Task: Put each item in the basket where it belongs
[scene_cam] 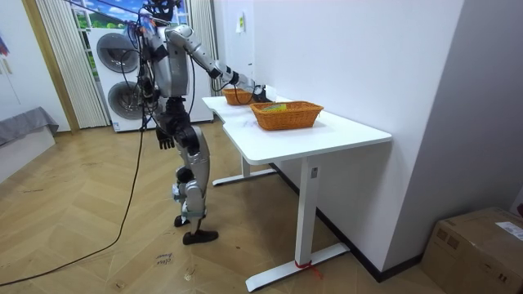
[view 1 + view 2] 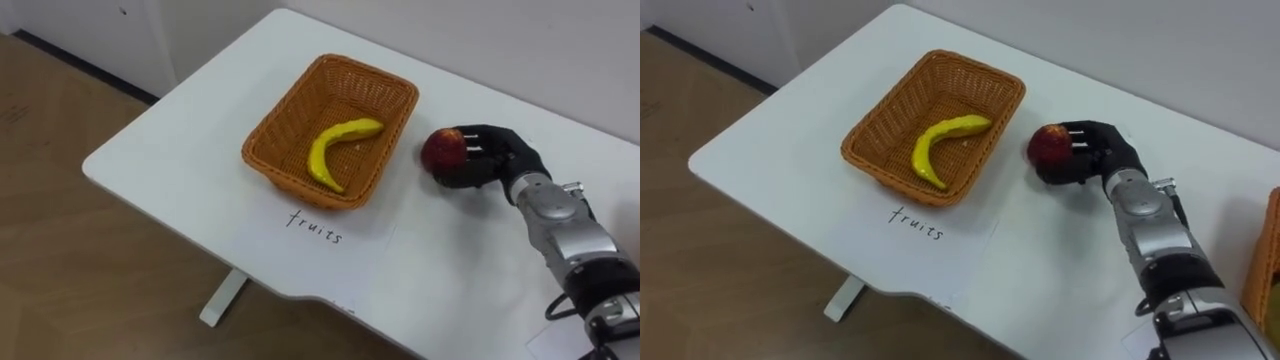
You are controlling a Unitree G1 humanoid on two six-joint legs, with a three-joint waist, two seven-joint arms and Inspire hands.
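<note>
Left eye view first: the robot's right hand (image 2: pixel 490 158) has its fingers curled round a red round apple (image 2: pixel 443 150), so that one's properly gripped. It sits just beside the right rim of the brown woven wicker basket (image 2: pixel 283 125), over the white tabletop (image 2: pixel 180 160), not yet inside. I can't tell if it's lifted clear of the surface or resting on it. A yellow curved banana (image 2: pixel 335 150) already lies in the basket, and a white sheet with a handwritten label (image 2: pixel 315 228) lies in front of it.

Room view: the robot stands at the far end of the table near a pair of stacked washing machines (image 1: pixel 118 77), right arm stretched out over the tabletop. The left hand (image 1: pixel 166 140) hangs down by the hip. A second wicker basket (image 1: pixel 286 114) sits nearer the camera.

Right eye view: same story, with the apple well wrapped and close to the rim.

What could go wrong, I reckon: the apple's smooth and round, so a loose hold could let it slip and roll off the edge. Come in too low and the hand clips the rim and shoves that light basket. Let go too high and it might bounce back out.
</note>
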